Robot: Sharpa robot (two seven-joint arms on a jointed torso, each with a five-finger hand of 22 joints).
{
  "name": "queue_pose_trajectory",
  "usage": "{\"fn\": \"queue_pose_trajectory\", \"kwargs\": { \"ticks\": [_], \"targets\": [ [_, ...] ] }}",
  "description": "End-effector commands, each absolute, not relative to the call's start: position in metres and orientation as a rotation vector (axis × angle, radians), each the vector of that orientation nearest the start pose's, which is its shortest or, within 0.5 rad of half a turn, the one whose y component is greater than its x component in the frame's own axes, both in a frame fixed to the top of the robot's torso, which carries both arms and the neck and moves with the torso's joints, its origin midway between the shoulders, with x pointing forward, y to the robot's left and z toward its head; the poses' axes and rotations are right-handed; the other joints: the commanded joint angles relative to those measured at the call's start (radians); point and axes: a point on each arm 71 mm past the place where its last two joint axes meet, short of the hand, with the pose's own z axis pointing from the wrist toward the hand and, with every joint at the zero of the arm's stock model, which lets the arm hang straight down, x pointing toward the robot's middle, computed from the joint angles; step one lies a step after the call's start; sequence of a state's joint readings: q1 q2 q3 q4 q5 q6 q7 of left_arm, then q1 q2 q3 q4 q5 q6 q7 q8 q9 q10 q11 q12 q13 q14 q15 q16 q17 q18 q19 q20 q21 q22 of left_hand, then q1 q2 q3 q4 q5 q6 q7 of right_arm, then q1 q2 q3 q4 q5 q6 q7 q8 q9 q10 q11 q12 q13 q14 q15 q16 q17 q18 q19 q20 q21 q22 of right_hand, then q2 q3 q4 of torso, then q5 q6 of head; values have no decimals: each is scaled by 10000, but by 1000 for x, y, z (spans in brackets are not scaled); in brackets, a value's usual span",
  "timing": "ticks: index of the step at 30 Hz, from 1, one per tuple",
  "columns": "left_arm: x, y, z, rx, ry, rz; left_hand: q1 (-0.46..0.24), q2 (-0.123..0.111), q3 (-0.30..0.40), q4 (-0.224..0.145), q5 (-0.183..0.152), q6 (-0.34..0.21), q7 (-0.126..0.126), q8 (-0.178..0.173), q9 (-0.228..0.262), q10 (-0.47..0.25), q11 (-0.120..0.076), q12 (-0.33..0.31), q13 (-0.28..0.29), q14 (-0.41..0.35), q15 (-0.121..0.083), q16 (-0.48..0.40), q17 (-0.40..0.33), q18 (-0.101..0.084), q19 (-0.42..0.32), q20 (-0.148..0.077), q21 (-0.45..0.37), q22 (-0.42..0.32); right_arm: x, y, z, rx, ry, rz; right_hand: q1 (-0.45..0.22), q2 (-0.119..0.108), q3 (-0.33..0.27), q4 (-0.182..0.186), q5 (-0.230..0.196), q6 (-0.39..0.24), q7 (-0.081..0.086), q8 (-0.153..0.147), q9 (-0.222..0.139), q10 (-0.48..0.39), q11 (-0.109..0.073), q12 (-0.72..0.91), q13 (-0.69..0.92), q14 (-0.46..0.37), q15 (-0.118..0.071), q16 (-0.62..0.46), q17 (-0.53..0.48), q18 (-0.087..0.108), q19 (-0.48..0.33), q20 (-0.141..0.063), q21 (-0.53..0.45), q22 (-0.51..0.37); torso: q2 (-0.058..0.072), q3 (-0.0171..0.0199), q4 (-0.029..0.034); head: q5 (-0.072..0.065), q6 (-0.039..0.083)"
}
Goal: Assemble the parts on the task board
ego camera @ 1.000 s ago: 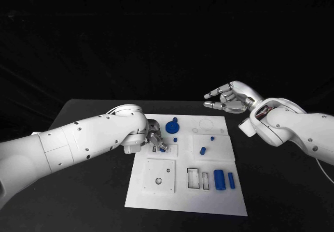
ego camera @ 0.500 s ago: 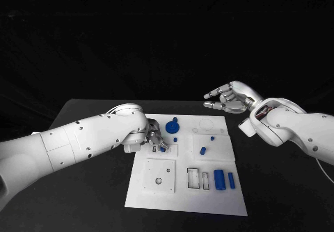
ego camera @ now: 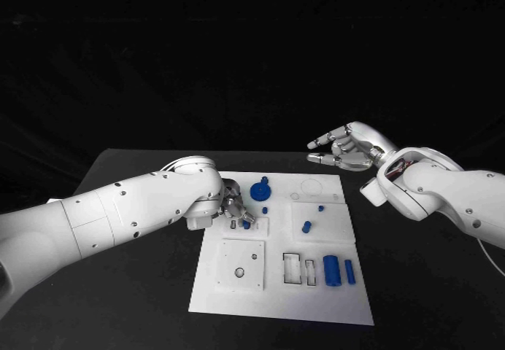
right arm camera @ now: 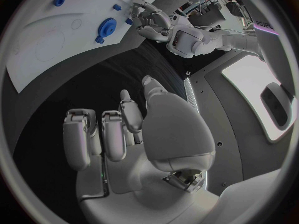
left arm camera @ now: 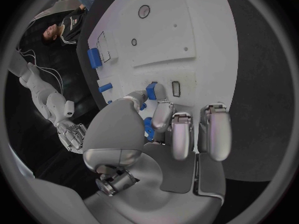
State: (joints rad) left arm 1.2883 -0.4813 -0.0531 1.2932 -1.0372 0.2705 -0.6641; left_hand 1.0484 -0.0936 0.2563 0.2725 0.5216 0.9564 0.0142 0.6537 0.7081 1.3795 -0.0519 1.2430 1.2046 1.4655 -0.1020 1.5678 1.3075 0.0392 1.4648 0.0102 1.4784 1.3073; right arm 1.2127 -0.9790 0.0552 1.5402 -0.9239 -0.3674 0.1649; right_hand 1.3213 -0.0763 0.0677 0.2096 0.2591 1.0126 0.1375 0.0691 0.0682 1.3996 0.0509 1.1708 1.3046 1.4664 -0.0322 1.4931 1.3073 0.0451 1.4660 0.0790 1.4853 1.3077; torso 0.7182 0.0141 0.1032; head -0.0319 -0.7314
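Barely changed from a second ago: left hand [ego camera: 233,211] still low over the task board [ego camera: 284,299] at its left edge, fingertips above a small blue part [left arm camera: 151,90] on the plate. Right hand [ego camera: 347,146] still raised beyond the board's far right corner, fingers apart and loosely curled, holding nothing. One blue gear [ego camera: 260,192] on the board, one large blue cylinder [ego camera: 333,270], one thin blue pin [ego camera: 349,272] just beside it.

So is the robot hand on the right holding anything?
No, it's empty. The right robot hand hangs in the air past the white board, fingers loosely curled and apart, with nothing between them.
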Motion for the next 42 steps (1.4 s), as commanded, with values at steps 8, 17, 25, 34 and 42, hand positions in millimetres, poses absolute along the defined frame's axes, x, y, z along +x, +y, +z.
{"fn": "queue_pose_trajectory", "kwargs": {
  "ticks": [8, 17, 25, 34, 42],
  "targets": [
    [509, 102, -213, -118, 24447, -3186, -167, 10, -738, 139, -729, 153, -1, -60, -10, 127, -2, 103, 110, 1053, -59, 30, 2633, -102, 605, -80, 61, 1337, 491, -261, -133, 2659, 15116, 10044, -13, 44, -52, 13, 42, -45, 2, 8, 13, -61, -9, -57, -24, 715, 84, -45, 1102, 1, -8, 35, -72, 540, 2, -2, -4, -14, -10],
    [510, 106, -210, -417, 24228, -3256, -264, 240, -1466, 166, -2021, 186, -17, -68, -13, 161, -10, 136, 175, 1053, -65, 30, 2633, -107, 618, -89, 68, 1373, 492, -261, -133, 2657, 15128, 10044, -34, 43, -73, 22, 31, -48, 4, 7, 12, -71, -7, -77, -39, 709, 85, -59, 1080, 5, -17, 36, -81, 522, 7, -1, 2, -42, 1],
    [510, 112, -208, -615, 24090, -3326, -331, 362, -1928, 178, -2714, 211, -25, -49, -4, 187, -17, 162, 220, 1053, -72, 30, 2633, -113, 631, -90, 81, 1409, 492, -261, -133, 2664, 15131, 10032, -54, 46, -90, 33, 25, -51, 5, 6, 12, -77, -5, -88, -48, 708, 86, -63, 1077, 8, -24, 36, -88, 509, 3, 2, 4, -61, 7],
    [511, 126, -191, -2246, 24197, -4631, -277, 313, -2377, 170, -2939, -81, 72, -133, -9, -241, 59, -445, -406, 1053, -23, 30, 2633, -28, 489, -61, -199, 1034, 493, -263, -134, 2713, 15140, 9991, -72, 50, -103, 43, 22, -53, 5, 5, 12, -76, -4, -86, -48, 708, 87, -64, 1077, 8, -25, 37, -90, 506, -7, 3, -6, -85, 61],
    [530, 155, -162, -2442, 24429, -4568, 76, 420, -2851, 166, -3375, -1115, 576, -1131, -686, -809, 477, -1116, -1125, 1053, 314, 30, 2633, 57, 313, 206, -538, 620, 494, -264, -136, 2757, 15181, 9949, -72, 50, -103, 43, 22, -53, 5, 5, 12, -76, -4, -86, -48, 708, 87, -64, 1077, 8, -25, 37, -90, 506, -8, 6, 21, -40, 90]
  ]
}}
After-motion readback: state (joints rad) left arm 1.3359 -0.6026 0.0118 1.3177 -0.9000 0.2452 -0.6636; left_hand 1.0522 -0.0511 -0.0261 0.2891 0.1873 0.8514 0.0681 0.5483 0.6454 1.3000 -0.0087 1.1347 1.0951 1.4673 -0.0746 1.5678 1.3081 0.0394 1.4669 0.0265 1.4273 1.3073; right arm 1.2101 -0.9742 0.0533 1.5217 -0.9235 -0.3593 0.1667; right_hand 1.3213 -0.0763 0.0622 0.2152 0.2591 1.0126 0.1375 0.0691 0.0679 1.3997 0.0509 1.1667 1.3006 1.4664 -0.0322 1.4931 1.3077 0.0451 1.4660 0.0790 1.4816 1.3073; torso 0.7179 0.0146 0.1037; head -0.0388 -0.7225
